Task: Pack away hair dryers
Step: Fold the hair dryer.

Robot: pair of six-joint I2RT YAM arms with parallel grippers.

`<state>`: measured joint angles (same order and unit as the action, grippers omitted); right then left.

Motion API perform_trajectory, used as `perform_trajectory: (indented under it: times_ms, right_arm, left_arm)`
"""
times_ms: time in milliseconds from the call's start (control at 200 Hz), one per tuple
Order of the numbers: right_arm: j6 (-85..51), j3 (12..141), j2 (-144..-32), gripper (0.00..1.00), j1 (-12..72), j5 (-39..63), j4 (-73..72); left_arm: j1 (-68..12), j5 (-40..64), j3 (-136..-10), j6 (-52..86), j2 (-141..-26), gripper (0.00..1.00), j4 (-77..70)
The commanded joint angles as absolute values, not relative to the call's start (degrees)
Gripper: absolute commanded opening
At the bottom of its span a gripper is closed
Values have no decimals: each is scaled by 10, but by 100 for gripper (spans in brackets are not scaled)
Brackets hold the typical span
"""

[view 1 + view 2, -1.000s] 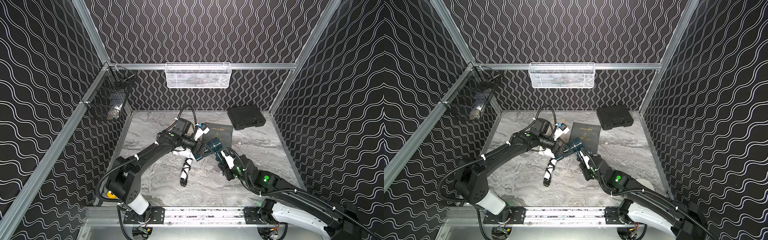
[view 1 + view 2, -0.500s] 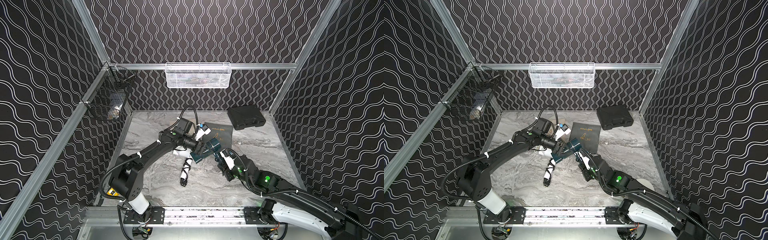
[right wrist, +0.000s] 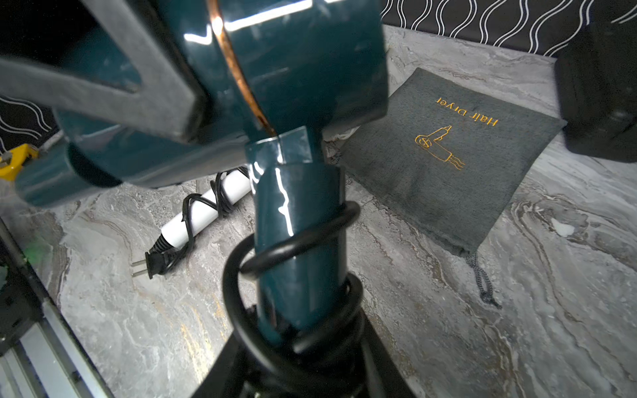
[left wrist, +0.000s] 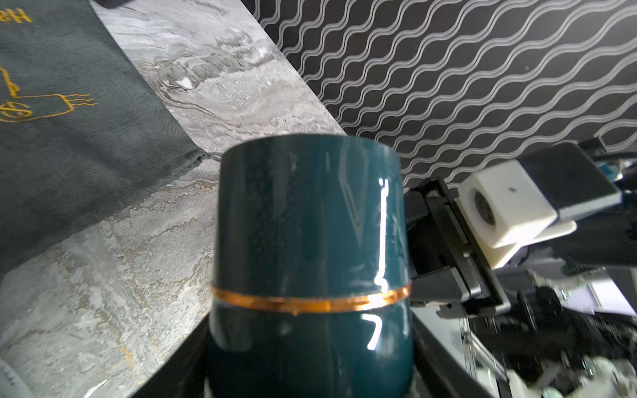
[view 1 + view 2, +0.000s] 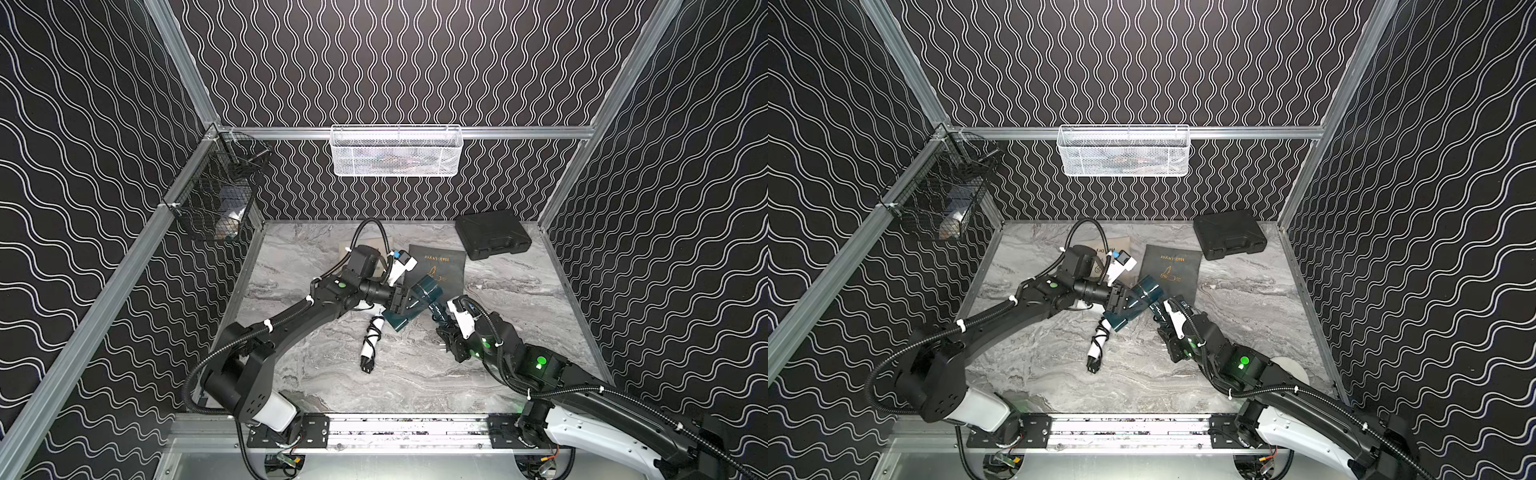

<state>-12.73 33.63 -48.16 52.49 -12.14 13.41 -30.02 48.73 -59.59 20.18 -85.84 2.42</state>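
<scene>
Two grippers of mine hold one thing between them. In both top views my left gripper [image 5: 402,300] [image 5: 1121,302] is closed across the barrel of the teal dryer [image 5: 419,293] [image 5: 1142,296]. The dryer is held over the middle of the table [image 5: 415,374], just in front of the grey pouch [image 5: 446,266]. My right gripper [image 5: 441,321] comes from the opposite side and clamps the dryer's handle. The white dryer [image 5: 371,341] lies flat on the marble, partly under the teal one, with black cord wound round its handle and its plug end toward the near edge. The black case [image 5: 492,235] sits at the far right corner, well apart.

From my left wrist the teal barrel [image 4: 310,234] fills the middle, a copper ring round it, seated between my dark fingers [image 4: 172,375]. The grey pouch [image 4: 69,138] lies on the marble beyond it.

From my right wrist the teal handle [image 3: 296,224] runs straight down into my jaws, its black cord [image 3: 293,248] looped round it where I grip. A grey pad [image 3: 120,86] of my left gripper presses flat on the barrel. Behind it lie the white dryer [image 3: 206,210] and the pouch [image 3: 448,155], printed "Hair Dryer", its drawstring trailing on the table.
</scene>
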Motion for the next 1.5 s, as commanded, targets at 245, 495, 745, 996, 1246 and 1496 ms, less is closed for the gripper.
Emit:
perform_trajectory:
  times_ms: [245, 495, 745, 996, 1246, 1496]
  right_arm:
    - [-262, 358, -523, 11, 533, -67, -64]
    - [-293, 351, -532, 20, 533, -96, -52]
    - [-261, 341, -486, 77, 533, -208, 88]
    - [-230, 308, -438, 91, 530, -96, 85]
    - [-231, 302, -399, 93, 500, -71, 80]
    - [-269, 300, -407, 88, 395, 120, 31]
  left_arm:
    - [-339, 401, -517, 351, -791, 0, -203]
    - [-341, 388, -504, 377, -804, 0, -234]
    - [-334, 380, -557, 298, -796, 0, -100]
    - [-288, 400, -592, 271, -793, 0, -51]
    - [-265, 477, -623, 236, -799, 0, -30]
    - [-264, 503, -585, 200, -772, 0, -40]
